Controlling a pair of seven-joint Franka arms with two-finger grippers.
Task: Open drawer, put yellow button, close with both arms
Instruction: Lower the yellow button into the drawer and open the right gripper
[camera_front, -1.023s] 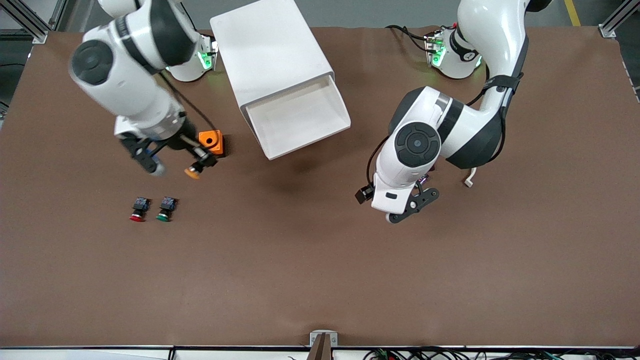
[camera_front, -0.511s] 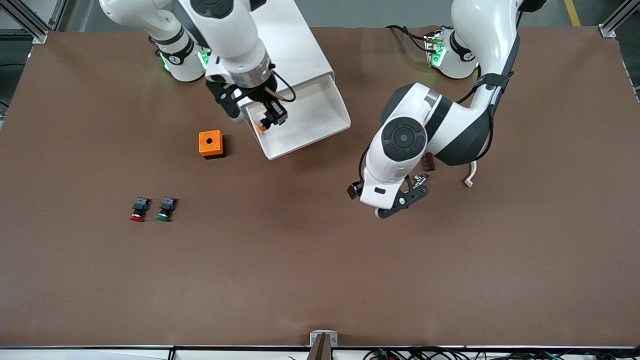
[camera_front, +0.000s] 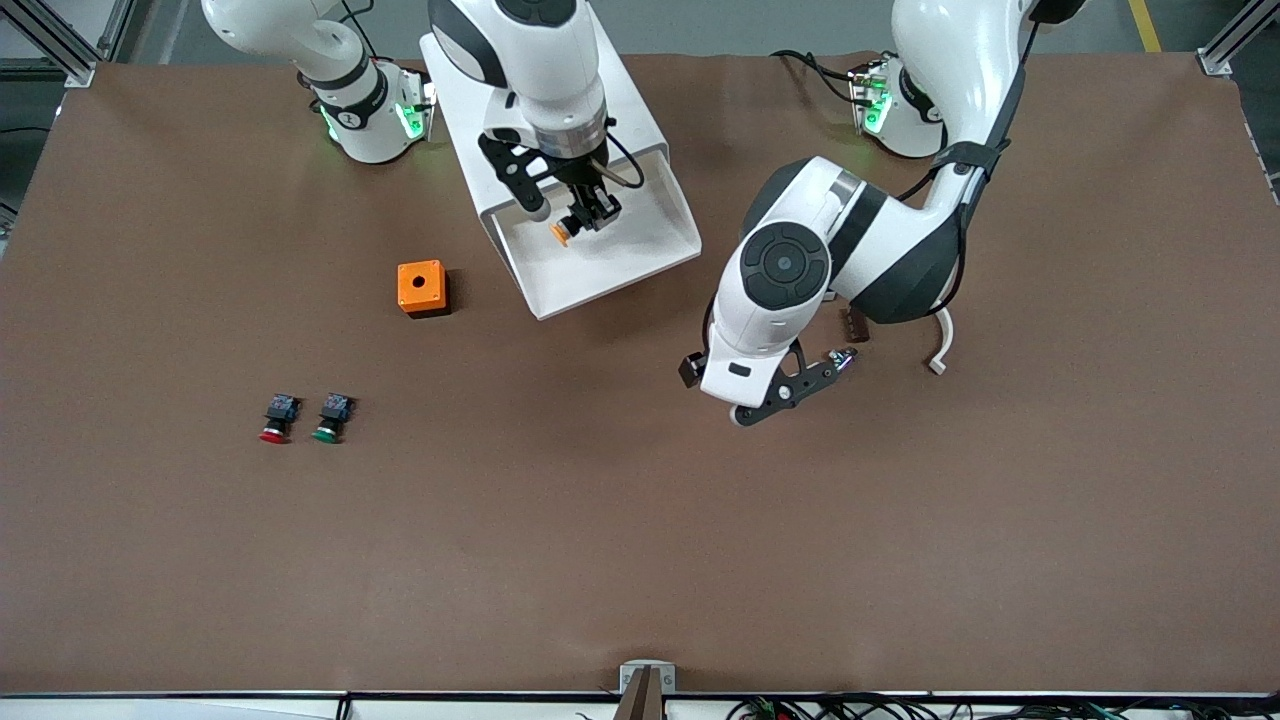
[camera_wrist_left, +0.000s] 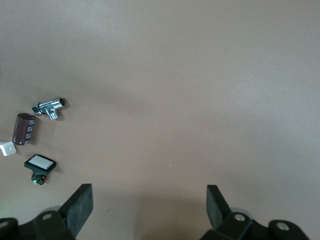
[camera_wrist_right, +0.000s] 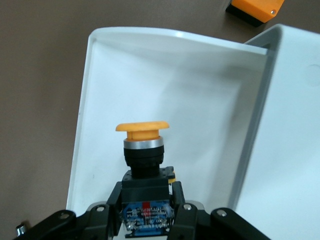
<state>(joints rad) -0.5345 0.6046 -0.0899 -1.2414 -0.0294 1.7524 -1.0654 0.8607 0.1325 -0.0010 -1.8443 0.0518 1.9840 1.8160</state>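
Observation:
The white drawer (camera_front: 640, 255) stands pulled out of the white cabinet (camera_front: 545, 90), its tray (camera_wrist_right: 165, 80) showing in the right wrist view. My right gripper (camera_front: 588, 213) hangs over the open tray, shut on the yellow button (camera_front: 562, 234); its yellow-orange cap (camera_wrist_right: 142, 128) sticks out past my fingers over the white tray floor, the black-and-blue body clamped between them. My left gripper (camera_front: 790, 395) hangs open over bare brown table toward the left arm's end, nearer the front camera than the drawer, with nothing between its fingers (camera_wrist_left: 80, 205).
A small orange box (camera_front: 421, 287) with a round hole sits beside the drawer. A red-capped button (camera_front: 275, 418) and a green-capped one (camera_front: 330, 417) lie toward the right arm's end. Small parts lie by the left arm: a metal fitting (camera_wrist_left: 49, 107), a brown cylinder (camera_wrist_left: 24, 129), a white-faced switch (camera_wrist_left: 40, 165).
My right gripper carried the yellow button from beside the orange box to over the open drawer tray. The left arm drifted slightly toward the drawer's end, still open.

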